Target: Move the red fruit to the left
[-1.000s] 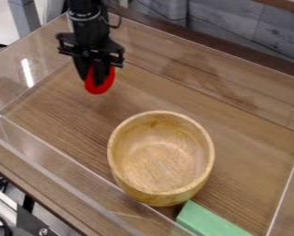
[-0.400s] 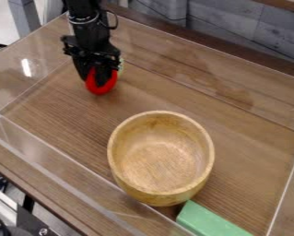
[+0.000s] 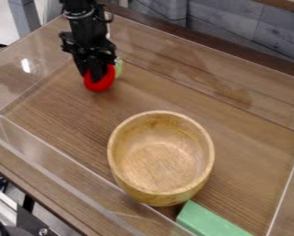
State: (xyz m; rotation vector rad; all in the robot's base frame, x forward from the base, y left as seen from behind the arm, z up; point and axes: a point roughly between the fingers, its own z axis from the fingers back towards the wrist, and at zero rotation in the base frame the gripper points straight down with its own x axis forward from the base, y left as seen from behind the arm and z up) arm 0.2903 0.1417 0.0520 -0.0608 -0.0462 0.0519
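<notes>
- Camera view: gripper point(image 3: 98, 74) pinches fruit point(image 3: 99, 81), low over the table point(image 3: 198, 83), well left of and behind bowl point(image 3: 161, 157).
- Step: placing, judged near complete.
- Next: set down, spread jaws, lift clear.

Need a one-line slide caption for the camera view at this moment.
Gripper shut on the red fruit at the wooden table's far left, apart from the empty wooden bowl and green block.
</notes>
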